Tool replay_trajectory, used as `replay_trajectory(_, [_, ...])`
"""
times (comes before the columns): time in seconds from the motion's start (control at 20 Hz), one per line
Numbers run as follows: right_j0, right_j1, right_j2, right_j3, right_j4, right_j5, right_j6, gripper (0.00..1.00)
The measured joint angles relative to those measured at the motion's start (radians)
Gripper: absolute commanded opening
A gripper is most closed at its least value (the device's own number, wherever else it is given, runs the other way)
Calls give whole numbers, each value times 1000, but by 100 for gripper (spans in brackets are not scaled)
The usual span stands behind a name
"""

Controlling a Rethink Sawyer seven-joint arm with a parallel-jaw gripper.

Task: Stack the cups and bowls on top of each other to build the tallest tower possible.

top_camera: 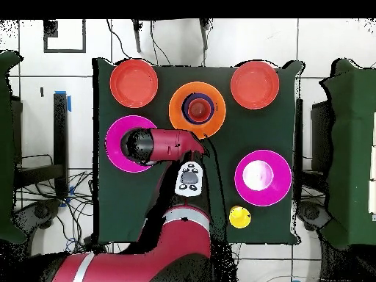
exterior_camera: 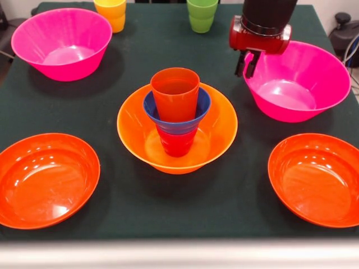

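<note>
Four pieces make up the tower (exterior_camera: 176, 120) mid-table: orange bowl (exterior_camera: 216, 131), red cup (exterior_camera: 176, 143), blue cup (exterior_camera: 199, 109), orange cup (exterior_camera: 175, 89). Beside it, the gripper (exterior_camera: 247, 65) hangs over the near rim of a pink bowl (exterior_camera: 303, 84); whether it is spread or closed on it I cannot tell. Judging by this, the next step is bringing this piece over, which calls for a firm rim grasp.

Dark green surface (top_camera: 220, 158). Large orange bowl (top_camera: 178, 110) near centre holds a blue cup (top_camera: 208, 104) and another cup (top_camera: 197, 110) nested inside. Two red-orange shallow bowls (top_camera: 134, 82) (top_camera: 254, 84) flank it. Red arm (top_camera: 165, 143) lies over one pink bowl (top_camera: 117, 150); second pink bowl (top_camera: 262, 177) sits apart, with the yellow cup (top_camera: 239, 217) near it.
</note>
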Motion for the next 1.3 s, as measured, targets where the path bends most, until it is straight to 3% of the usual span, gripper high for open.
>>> replay_trajectory(0.45, [-57,-58,61,40,0,41,0,0])
replay_trajectory(0.8, [-131,-121,126,40,0,184,0,0])
replay_trajectory(1.3, [-194,-164,197,40,0,249,0,0])
